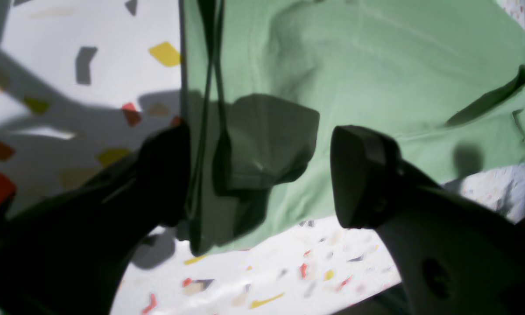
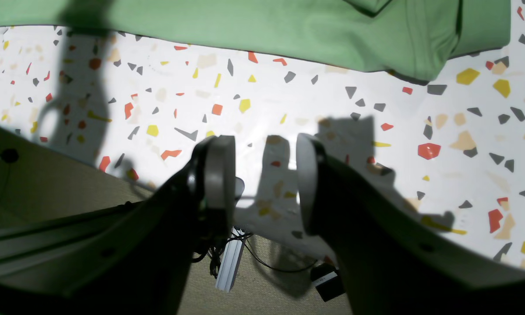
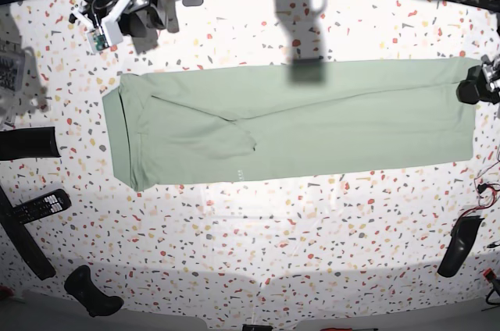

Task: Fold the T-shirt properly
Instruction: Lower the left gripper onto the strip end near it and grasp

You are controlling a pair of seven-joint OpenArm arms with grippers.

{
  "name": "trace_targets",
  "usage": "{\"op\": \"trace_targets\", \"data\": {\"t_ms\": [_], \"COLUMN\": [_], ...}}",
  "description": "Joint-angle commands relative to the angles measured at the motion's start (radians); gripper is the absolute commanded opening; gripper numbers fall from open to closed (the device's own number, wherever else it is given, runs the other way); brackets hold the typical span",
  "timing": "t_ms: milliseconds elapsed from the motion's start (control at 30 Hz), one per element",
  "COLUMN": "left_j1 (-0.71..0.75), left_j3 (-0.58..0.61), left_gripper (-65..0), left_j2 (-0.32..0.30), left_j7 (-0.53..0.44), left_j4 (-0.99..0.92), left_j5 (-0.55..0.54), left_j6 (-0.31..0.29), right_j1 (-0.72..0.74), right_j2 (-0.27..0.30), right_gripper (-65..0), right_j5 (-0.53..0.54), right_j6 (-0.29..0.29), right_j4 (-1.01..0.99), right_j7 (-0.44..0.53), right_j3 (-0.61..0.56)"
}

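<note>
The T-shirt (image 3: 297,124) is pale green and lies as a long folded strip across the speckled table (image 3: 258,237), with a sleeve flap (image 3: 226,140) folded onto it near its left end. My left gripper (image 1: 262,175) hovers open and wide over the T-shirt (image 1: 376,78) near one corner, with one finger at the cloth's edge and the other over the fabric. In the base view my left gripper (image 3: 475,87) is at the strip's right end. My right gripper (image 2: 262,179) stands open above the bare table near its edge, nothing between its fingers. The T-shirt (image 2: 244,30) lies well beyond it.
A remote control (image 3: 43,204) and a long black bar (image 3: 23,249) lie at the left. Black objects sit at the front left (image 3: 94,293) and the right edge (image 3: 459,247). Cables and electronics (image 3: 117,11) crowd the back left. A power strip (image 2: 229,262) lies on the floor.
</note>
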Motion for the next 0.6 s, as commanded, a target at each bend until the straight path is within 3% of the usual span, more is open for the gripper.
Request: {"op": "trace_targets", "data": {"t_ms": [0,133,567], "left_j1": [-0.008,-0.008,-0.008], "left_j3": [-0.006,-0.006,-0.006], "left_gripper": [-19.9,-19.9,-20.4], "left_j2": [-0.016,0.002,0.0], "left_j7": [0.025,0.032,0.007], "left_j4": [0.01,0.01,0.01], "left_j5": [-0.049,-0.179,-0.176], "left_j6": [-0.005,-0.005,-0.005], "right_j1": [0.003,0.033,0.046], "right_j2": [0.005,0.005,0.005], "right_gripper": [-42.8,-42.8,-42.8], "right_j5": [0.016,0.019,0.019], "right_j6": [0.006,0.006,0.006], "right_j4": [0.019,0.019,0.019], "right_j7": [0.02,0.005,-0.006], "right_j3": [0.004,0.004,0.004]}}
